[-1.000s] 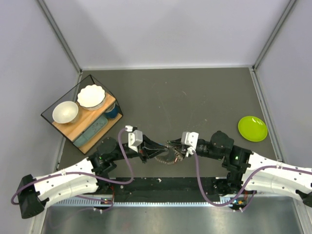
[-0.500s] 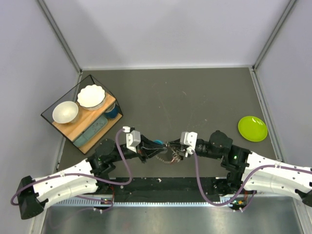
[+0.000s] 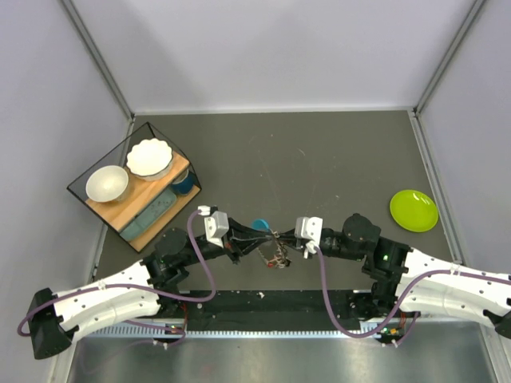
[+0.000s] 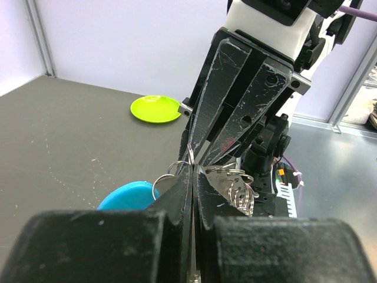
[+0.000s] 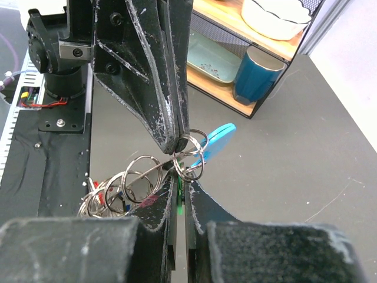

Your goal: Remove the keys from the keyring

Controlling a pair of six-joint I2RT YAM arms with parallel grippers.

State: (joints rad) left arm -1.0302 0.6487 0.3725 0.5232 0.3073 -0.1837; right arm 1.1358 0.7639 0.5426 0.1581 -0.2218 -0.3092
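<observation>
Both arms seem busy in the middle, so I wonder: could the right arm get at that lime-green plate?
Probably, for reach: the lime-green plate lies on its side, bare table between. But the right gripper is shut on the keyring, so it must let go first.

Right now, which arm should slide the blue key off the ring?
Probably the left. The left gripper pinches the keyring right beside the cyan key, which hangs free on its side. The right gripper is clamped nearer the bunch of other keys, so it looks better for holding steady.
</observation>
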